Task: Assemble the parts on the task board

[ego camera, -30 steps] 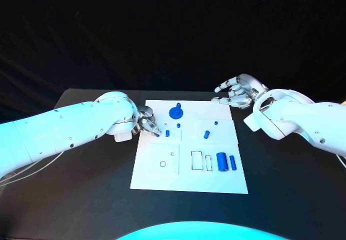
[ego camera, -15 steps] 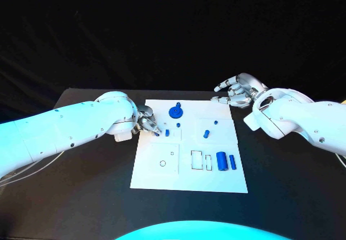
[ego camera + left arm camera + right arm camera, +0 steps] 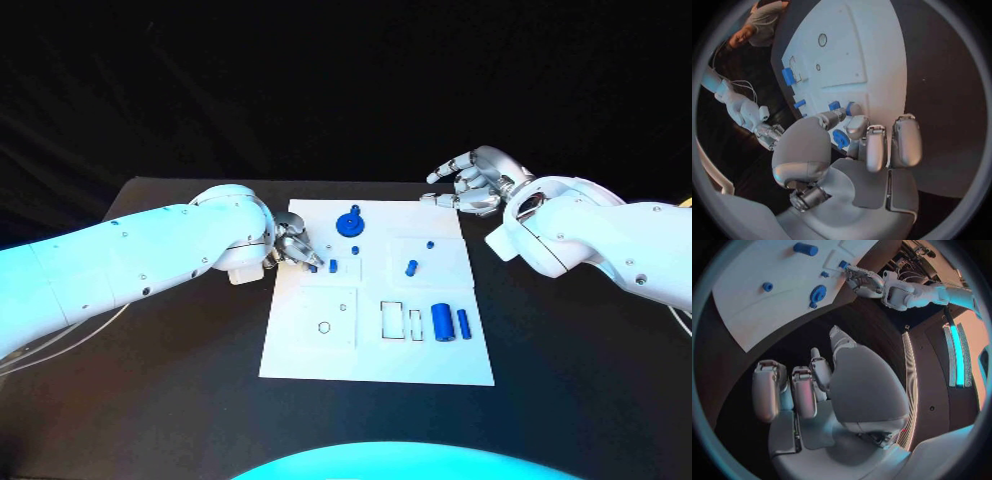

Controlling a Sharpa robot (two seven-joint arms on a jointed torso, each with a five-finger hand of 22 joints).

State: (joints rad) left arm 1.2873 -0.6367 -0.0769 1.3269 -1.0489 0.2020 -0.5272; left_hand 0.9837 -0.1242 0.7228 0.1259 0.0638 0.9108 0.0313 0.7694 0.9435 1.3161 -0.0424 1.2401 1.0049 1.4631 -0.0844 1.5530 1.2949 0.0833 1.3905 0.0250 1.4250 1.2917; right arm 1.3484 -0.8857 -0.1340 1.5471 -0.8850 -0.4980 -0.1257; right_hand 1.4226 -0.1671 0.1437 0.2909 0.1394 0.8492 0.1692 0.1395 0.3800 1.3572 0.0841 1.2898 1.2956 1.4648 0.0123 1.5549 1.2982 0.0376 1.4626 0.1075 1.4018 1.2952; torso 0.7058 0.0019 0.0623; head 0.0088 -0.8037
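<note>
Your silver left hand (image 3: 294, 247) pinches a small blue peg (image 3: 315, 267) over the white task board (image 3: 378, 360); tilt could jam it; right hand (image 3: 473, 184) curled, holding nothing

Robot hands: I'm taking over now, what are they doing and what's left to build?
Left hand: fingertips at a small blue part on the task board's left edge; a grip cannot be confirmed.
Right hand: open, over the table beyond the board's far right corner, holding nothing.
On the board: round blue knob, small pegs, two blue cylinders lying near empty outlines.
Left: most parts still loose.
</note>
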